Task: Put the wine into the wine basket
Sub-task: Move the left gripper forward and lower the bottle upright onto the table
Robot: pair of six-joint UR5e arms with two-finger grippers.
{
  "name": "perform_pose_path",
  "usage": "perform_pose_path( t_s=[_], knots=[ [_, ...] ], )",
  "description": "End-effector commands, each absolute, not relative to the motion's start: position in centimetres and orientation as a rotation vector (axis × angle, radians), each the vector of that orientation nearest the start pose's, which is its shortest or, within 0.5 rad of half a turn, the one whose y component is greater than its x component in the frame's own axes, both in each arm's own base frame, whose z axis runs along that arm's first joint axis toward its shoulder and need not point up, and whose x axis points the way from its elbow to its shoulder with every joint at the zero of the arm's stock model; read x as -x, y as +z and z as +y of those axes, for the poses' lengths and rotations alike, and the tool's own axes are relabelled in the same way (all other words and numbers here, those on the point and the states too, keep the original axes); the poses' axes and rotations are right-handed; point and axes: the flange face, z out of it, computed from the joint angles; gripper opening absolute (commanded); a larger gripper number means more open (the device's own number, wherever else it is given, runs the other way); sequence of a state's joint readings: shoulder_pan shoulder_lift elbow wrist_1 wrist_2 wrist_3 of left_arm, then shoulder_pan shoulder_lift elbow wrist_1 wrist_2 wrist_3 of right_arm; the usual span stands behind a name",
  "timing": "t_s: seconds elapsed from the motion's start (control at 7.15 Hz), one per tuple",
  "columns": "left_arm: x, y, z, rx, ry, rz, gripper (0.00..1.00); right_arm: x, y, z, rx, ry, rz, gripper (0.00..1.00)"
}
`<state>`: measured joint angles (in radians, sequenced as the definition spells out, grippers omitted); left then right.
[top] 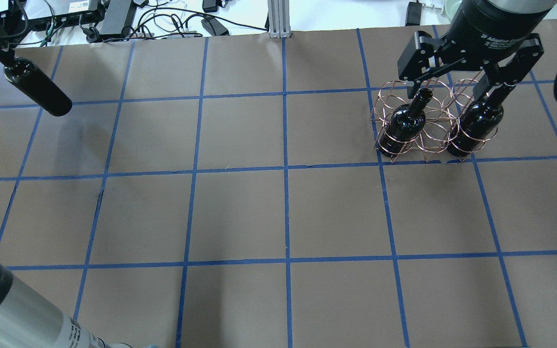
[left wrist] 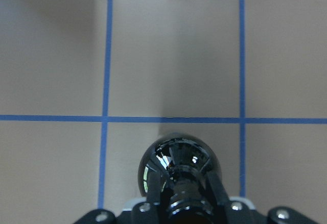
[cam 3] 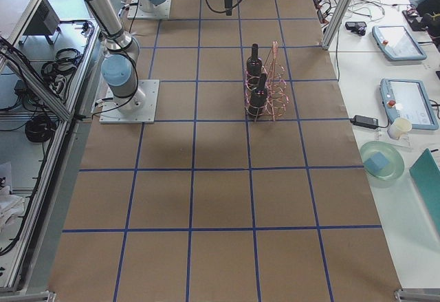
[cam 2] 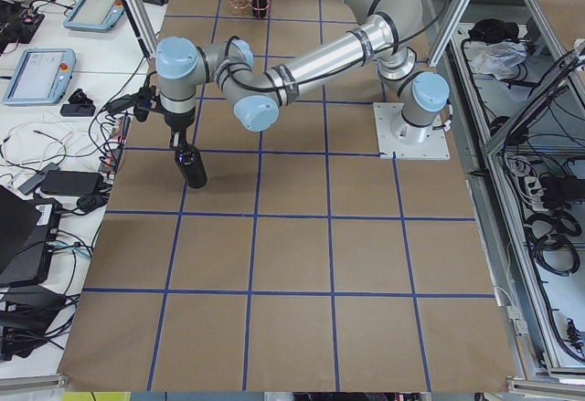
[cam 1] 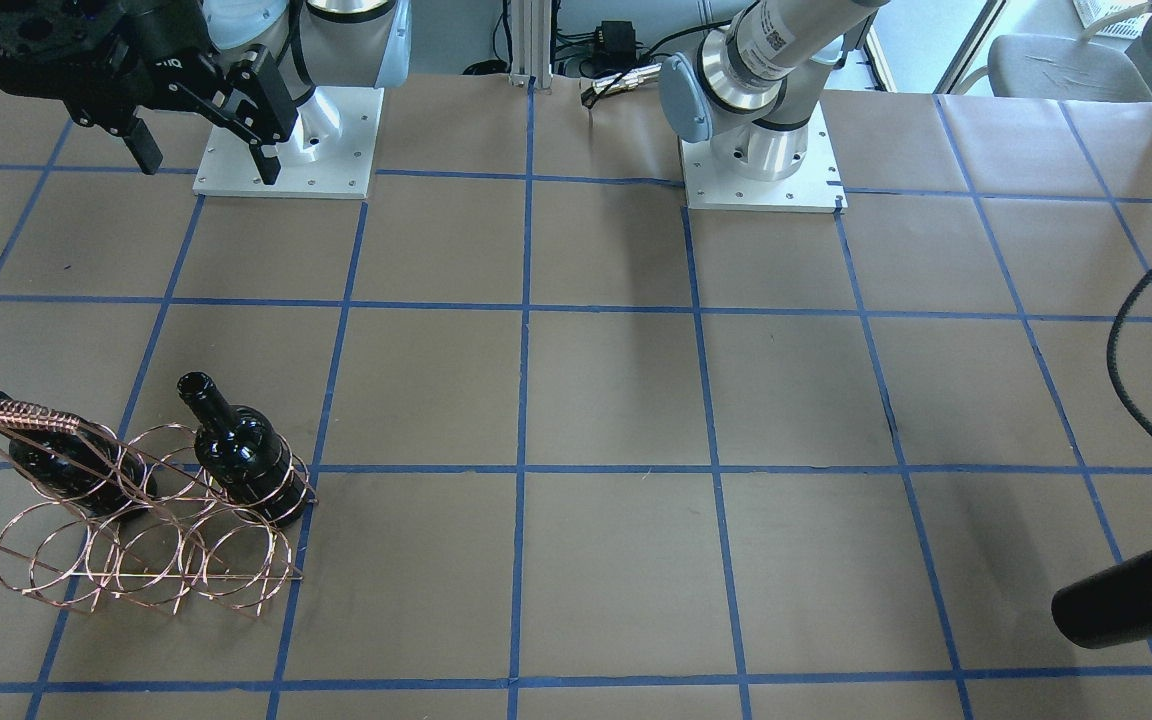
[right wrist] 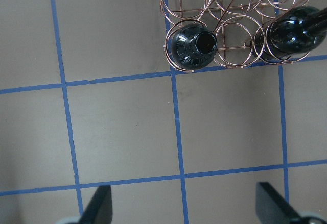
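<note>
Third bottle in transit. The left tool point(left wrist: 180, 185) is pinched on the neck of the held bottle point(top: 36, 87), a glossy black wine bottle that hangs base-down above the tabletop point(top: 240, 212), well apart from the basket point(top: 426, 128) and off toward the opposite end of the tabletop. The basket, a copper wire rack of round rings in two rows, stands upright. The first seated bottle point(top: 404, 123) and the second seated bottle point(top: 476, 125) stand neck-up in the two end rings of one row. The ring between them is free, as is the whole other row. The right tool point(top: 457, 84) is spread and empty high above the tabletop, off to one side of the basket, clear of both necks. Judged step: two of three bottles are placed, and the last is gripped but not yet brought over. The next move appears to call for carrying the held bottle across to the basket, holding it upright over a free ring and lowering its base through. The gap between the seated bottles looks snug, so centring would matter, and the right tool would probably need to stay clear of the approach. Writing: the right tool's body reads "2F Adaptive", the rest being too small to read. A coded sticker point(cam 1: 771, 40) on the left arm is illegible. None of the bottles carries a label.
</note>
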<state>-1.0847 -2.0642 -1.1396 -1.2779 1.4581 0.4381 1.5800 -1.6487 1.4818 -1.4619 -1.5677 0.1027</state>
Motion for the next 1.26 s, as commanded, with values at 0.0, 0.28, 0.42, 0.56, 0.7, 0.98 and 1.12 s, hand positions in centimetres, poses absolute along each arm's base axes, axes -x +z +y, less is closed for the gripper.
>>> perform_pose_path(
  t_s=[0.0, 0.28, 0.42, 0.56, 0.7, 0.98, 1.12],
  knots=[
    [-11.2, 47.6, -68.7, 0.164, -0.445, 3.135, 0.00, -13.8, 55.8, -45.8, -0.146, -0.091, 3.131, 1.00],
    [-3.8, 47.9, -66.5, 0.196, -0.413, 3.159, 0.00, -13.8, 55.7, -45.8, -0.146, -0.089, 3.131, 1.00],
    [-0.7, 47.5, -64.6, 0.239, -0.390, 3.178, 0.00, -13.8, 55.7, -45.8, -0.146, -0.091, 3.131, 1.00],
    [2.3, 47.1, -62.8, 0.229, -0.372, 3.191, 0.00, -13.8, 55.7, -45.8, -0.146, -0.091, 3.131, 1.00],
    [5.8, 46.9, -61.2, 0.287, -0.354, 3.204, 0.00, -13.8, 55.7, -45.8, -0.146, -0.091, 3.131, 1.00],
    [12.2, 46.6, -57.8, 0.326, -0.315, 3.224, 0.00, -13.8, 55.7, -45.8, -0.146, -0.091, 3.131, 1.00],
    [13.4, 45.2, -56.2, 0.323, -0.289, 3.170, 0.00, -13.8, 55.7, -45.8, -0.146, -0.089, 3.131, 1.00]
  ],
)
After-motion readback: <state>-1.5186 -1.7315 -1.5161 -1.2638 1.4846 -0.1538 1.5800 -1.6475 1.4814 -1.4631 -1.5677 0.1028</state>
